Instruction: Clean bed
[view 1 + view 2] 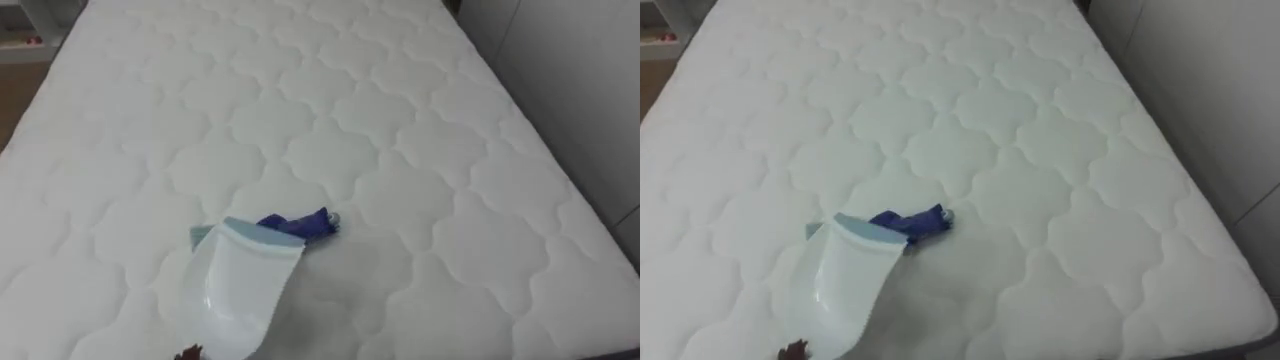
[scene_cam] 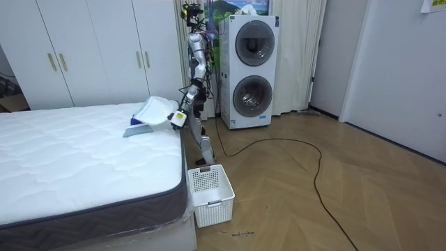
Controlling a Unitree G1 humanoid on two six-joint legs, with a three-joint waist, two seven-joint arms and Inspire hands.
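Observation:
A white dustpan (image 1: 240, 290) with a pale blue lip rests tilted on the white quilted mattress (image 1: 330, 120), near its front edge. A small dark blue crumpled cloth (image 1: 300, 224) lies on the mattress right at the pan's lip. A dark part of my left hand (image 1: 188, 352) shows at the pan's near end. In the room view I stand at the bed's side by the washer, with my left hand (image 2: 179, 118) on the back of the dustpan (image 2: 155, 110), which slopes down onto the mattress (image 2: 83, 160).
A white slatted basket (image 2: 211, 195) stands on the wooden floor at the bed's corner, beside me. Behind me is a stacked washer and dryer (image 2: 251, 70). White wardrobes (image 2: 90, 49) line the wall beyond the bed. A wall runs along the mattress's right side.

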